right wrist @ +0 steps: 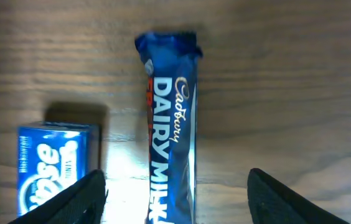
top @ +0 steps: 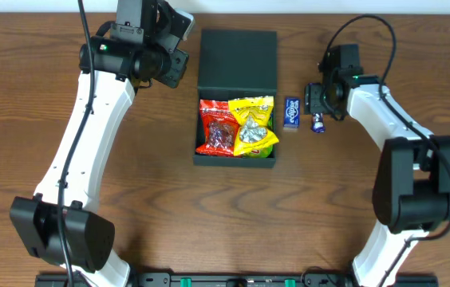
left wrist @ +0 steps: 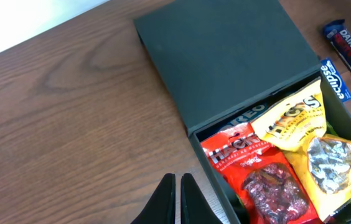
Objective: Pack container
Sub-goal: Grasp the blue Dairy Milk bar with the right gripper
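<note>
- Overhead: container, dark and square, stands mid-table on the wood table. Its lid is open and lies flat behind it.
- Inside the container are a red snack packet on the left and a yellow snack packet on the right, touching.
- Just to the container's right lies an Eclipse gum box, then a Cadbury Dairy Milk bar partly under the right gripper.
- Left wrist: the left gripper has its fingers almost touching and holds nothing, above bare table beside the container's left side. An edge of a third packet, possibly Oreo, shows under the lid.
- Right wrist: the right gripper's fingers are spread wide on either side of the bar, apart from it. The gum box lies beside the bar.
</note>
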